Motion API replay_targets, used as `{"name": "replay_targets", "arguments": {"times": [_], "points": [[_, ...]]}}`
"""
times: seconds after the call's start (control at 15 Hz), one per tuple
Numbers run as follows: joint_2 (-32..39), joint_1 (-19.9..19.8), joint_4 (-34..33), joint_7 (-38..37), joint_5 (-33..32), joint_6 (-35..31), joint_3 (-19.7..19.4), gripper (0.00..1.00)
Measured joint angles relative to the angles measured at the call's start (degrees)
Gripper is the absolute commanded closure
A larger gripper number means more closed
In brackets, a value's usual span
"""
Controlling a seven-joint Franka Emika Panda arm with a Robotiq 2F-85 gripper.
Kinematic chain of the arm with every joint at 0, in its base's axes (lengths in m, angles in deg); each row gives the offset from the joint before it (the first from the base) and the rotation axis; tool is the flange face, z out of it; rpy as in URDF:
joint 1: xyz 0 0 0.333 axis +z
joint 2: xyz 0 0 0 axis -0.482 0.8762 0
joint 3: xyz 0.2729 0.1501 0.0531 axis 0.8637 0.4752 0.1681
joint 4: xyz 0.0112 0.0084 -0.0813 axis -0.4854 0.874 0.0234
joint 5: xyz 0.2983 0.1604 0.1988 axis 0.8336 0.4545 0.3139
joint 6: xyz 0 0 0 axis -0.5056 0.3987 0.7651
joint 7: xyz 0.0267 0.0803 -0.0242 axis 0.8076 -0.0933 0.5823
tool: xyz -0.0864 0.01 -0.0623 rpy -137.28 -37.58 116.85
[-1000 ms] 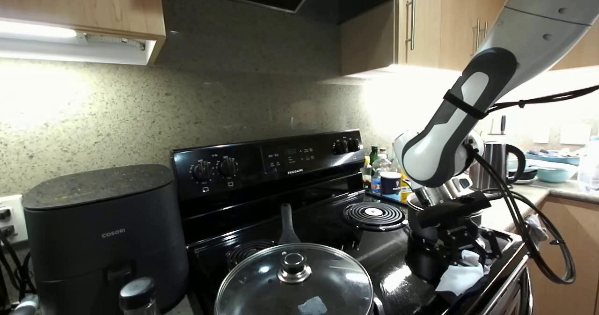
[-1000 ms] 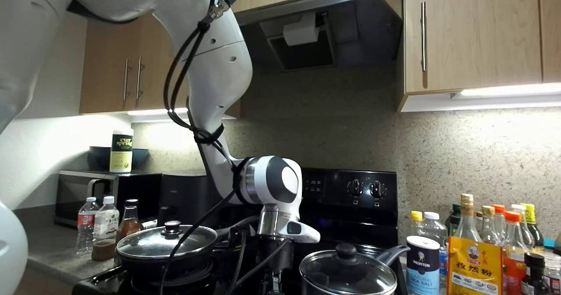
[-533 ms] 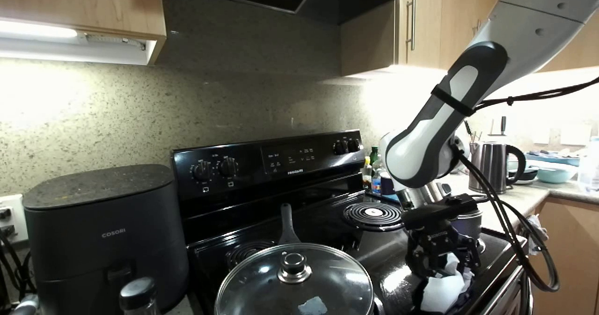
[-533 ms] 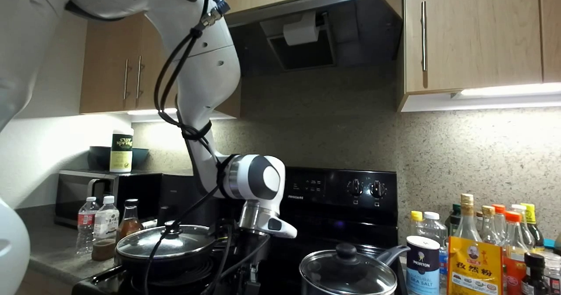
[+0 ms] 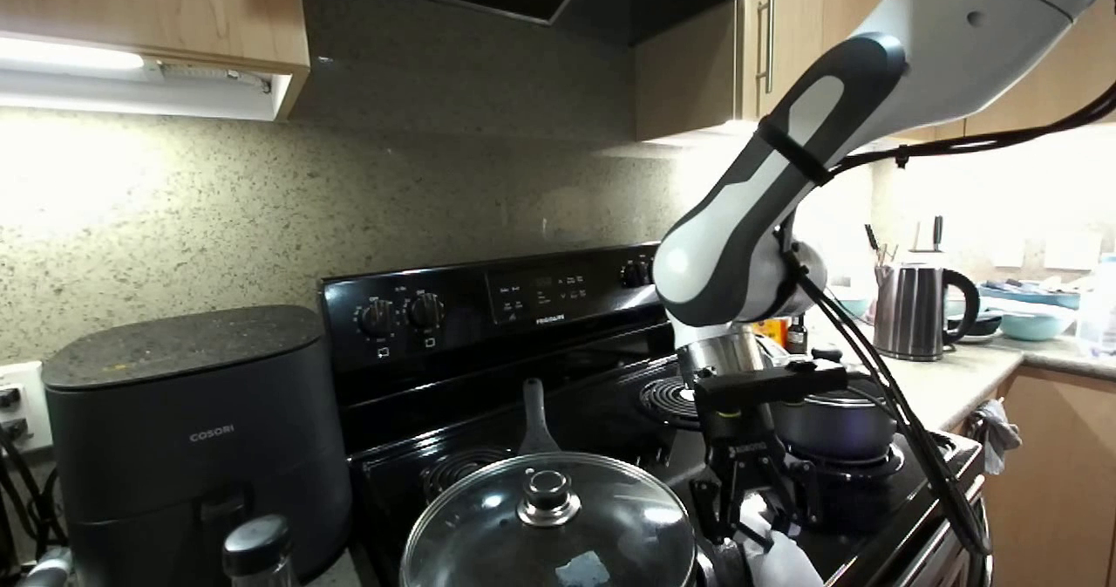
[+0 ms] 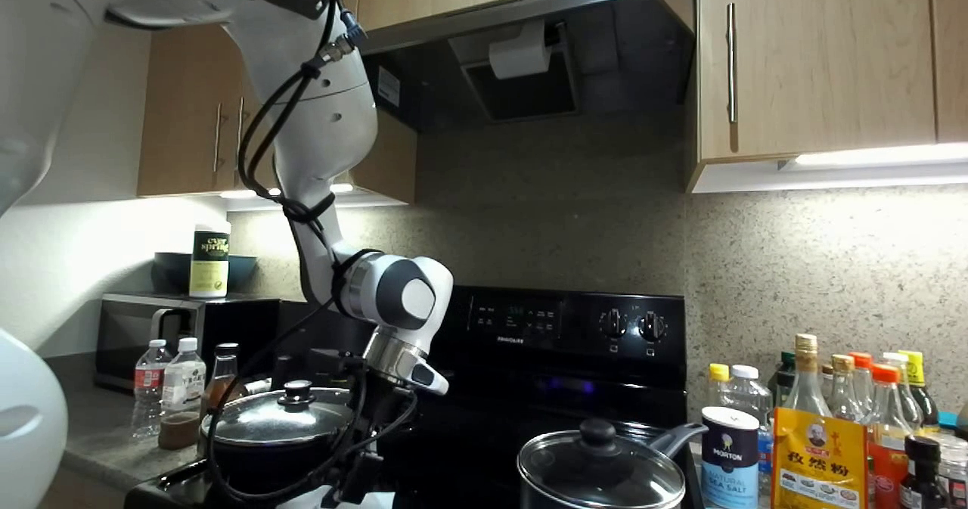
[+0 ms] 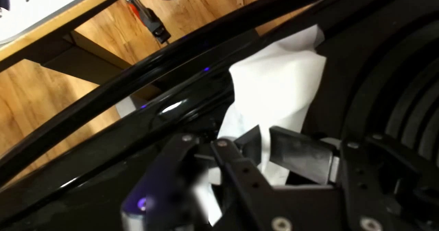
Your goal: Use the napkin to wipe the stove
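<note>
The white crumpled napkin (image 5: 782,561) hangs from my gripper (image 5: 751,524), low over the front part of the glossy black stove (image 5: 602,417). In the wrist view, the fingers of my gripper (image 7: 264,145) are nearly together with the napkin (image 7: 277,83) pinched in the narrow gap. It spreads out past the fingertips beside the stove's front edge and a coil burner. I cannot tell how much of it touches the surface. In an exterior view, the gripper (image 6: 349,486) is low beside the lidded pan, and only bits of the napkin (image 6: 370,501) show at the bottom edge.
A large pan with a glass lid (image 5: 623,517) stands close to the gripper. A small lidded pot (image 5: 833,426) stands behind it on the stove. A dark countertop appliance (image 5: 187,412) is beside the stove. Bottles and a salt canister (image 6: 730,456) stand at the stove's other side.
My gripper has carried the napkin leftward in both exterior views, away from the small pot and close to the pan with the glass lid. The grip has stayed shut.
</note>
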Motion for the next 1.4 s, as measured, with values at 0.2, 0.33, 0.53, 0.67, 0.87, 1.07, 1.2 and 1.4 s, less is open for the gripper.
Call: {"name": "replay_targets", "arguments": {"times": [0.2, 0.33, 0.53, 0.67, 0.87, 1.07, 1.2, 1.4], "points": [[0.0, 0.0, -1.2, 8.2, 5.2, 3.7, 0.9, 1.00], [0.0, 0.0, -1.8, 13.4, 7.9, 7.3, 1.0, 1.00], [0.8, -0.2, -3.3, 18.1, 10.2, 13.0, 0.9, 1.00], [2.5, -0.5, -4.6, 18.2, 10.2, 15.0, 0.4, 1.00], [6.5, -0.9, -6.8, 18.2, 10.1, 14.0, -0.8, 1.00], [10.3, -0.9, -9.0, 18.2, 9.8, 10.4, -1.2, 1.00], [11.9, -0.8, -10.3, 18.1, 9.8, 9.1, -1.2, 1.00], [12.1, -0.6, -11.4, 17.0, 9.4, 6.3, -1.2, 1.00]]}}
